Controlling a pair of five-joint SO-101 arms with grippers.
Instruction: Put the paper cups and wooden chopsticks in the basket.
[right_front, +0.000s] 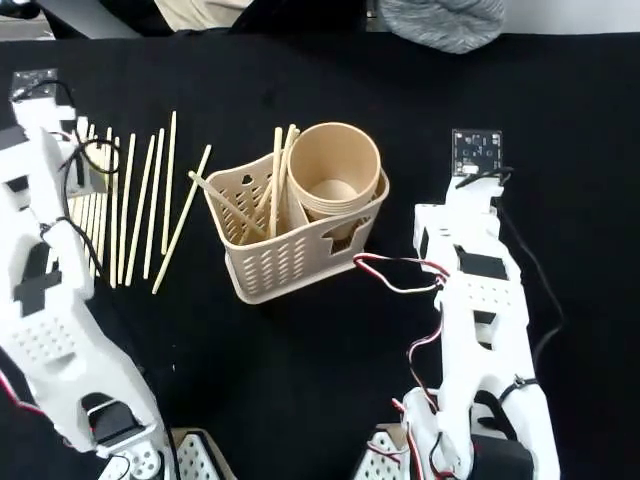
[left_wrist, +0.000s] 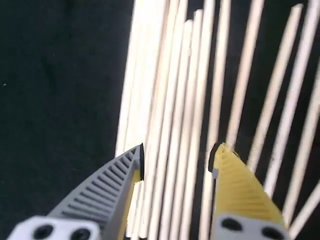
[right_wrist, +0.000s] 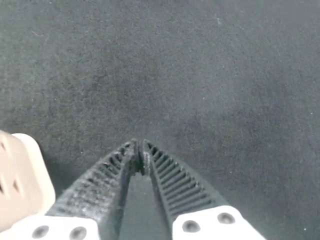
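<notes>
A cream slotted basket (right_front: 262, 262) stands mid-table. Its right compartment holds stacked paper cups (right_front: 334, 168); a few wooden chopsticks (right_front: 272, 185) lean in the left one. Several loose chopsticks (right_front: 140, 205) lie in a row on the black cloth left of the basket. My left gripper (left_wrist: 176, 154) hovers low over the left end of that row, open, with several chopsticks (left_wrist: 172, 100) between its grey and yellow fingers. My right gripper (right_wrist: 139, 151) is shut on nothing above bare cloth just right of the basket, whose corner (right_wrist: 22, 172) shows beside it.
The left arm (right_front: 45, 290) runs along the table's left side and the right arm (right_front: 480, 300) along the right, with red and white wires (right_front: 395, 270) looping toward the basket. Black cloth stretches open behind and in front of the basket.
</notes>
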